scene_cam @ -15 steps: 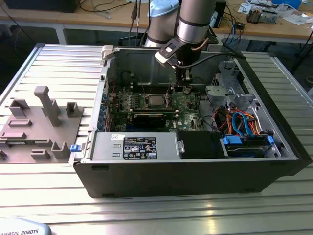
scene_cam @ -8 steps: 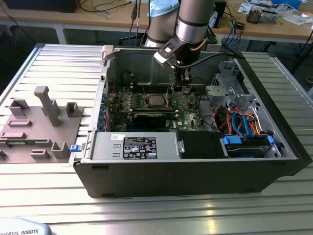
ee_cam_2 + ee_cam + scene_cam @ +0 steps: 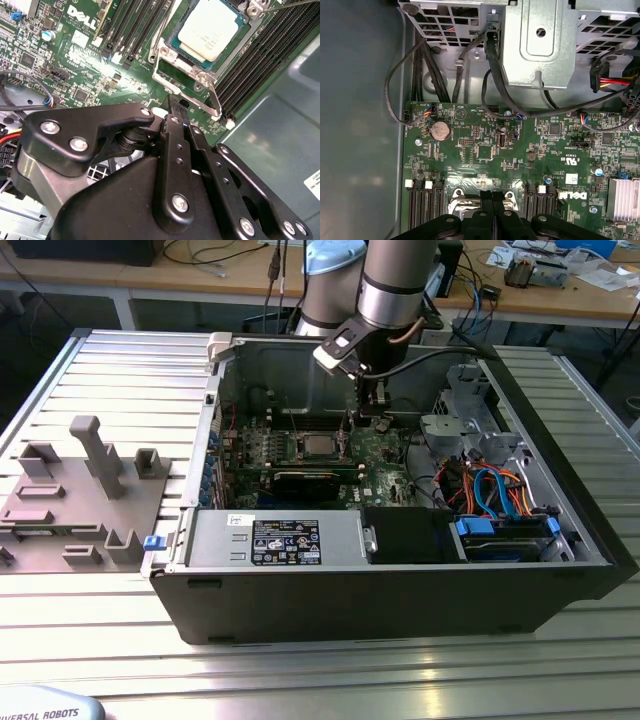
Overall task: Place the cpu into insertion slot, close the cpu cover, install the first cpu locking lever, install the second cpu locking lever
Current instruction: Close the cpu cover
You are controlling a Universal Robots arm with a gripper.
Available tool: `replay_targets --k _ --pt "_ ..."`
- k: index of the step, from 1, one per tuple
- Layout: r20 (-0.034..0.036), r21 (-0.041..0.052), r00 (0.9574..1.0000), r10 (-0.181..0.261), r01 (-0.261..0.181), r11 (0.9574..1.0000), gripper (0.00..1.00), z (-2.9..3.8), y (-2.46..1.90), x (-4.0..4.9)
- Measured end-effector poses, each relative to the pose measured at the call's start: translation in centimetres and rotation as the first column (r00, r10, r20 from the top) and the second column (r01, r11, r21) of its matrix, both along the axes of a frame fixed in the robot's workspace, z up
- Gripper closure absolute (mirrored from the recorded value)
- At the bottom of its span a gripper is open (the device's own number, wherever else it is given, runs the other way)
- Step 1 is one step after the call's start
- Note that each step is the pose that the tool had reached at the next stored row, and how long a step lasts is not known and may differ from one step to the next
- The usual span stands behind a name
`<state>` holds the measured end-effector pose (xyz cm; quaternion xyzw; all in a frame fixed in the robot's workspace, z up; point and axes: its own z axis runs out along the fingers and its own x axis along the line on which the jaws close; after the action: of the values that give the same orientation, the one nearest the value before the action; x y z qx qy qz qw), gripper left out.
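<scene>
The cpu (image 3: 210, 31), a square chip with a silver-grey top, lies flat in the insertion slot (image 3: 175, 44) on the green motherboard (image 3: 95, 75). The cpu cover (image 3: 197, 76), a silvery frame, stands open beside the chip. A thin wire locking lever (image 3: 216, 102) runs along the cover's side, and another lever (image 3: 292, 4) shows at the far corner. My gripper (image 3: 176, 104) hangs just off the cover's end, its two black fingers pressed together with nothing seen between them. In the exterior view the gripper (image 3: 372, 412) hovers to the right of the cpu (image 3: 318, 446).
The open computer case (image 3: 400, 580) lies on a ribbed metal table. Memory slots (image 3: 125, 30) flank the socket. A metal drive cage (image 3: 535, 40) and black cables (image 3: 470, 70) stand beyond the board. A grey fixture plate (image 3: 80, 490) sits at the exterior view's left.
</scene>
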<state>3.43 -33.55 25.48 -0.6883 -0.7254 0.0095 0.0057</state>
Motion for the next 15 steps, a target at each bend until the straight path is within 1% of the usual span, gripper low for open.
replay_targets --k 15 --pt "0.0 0.0 1.0 0.0 0.0 1.0 0.89 -0.03 0.0 -0.36"
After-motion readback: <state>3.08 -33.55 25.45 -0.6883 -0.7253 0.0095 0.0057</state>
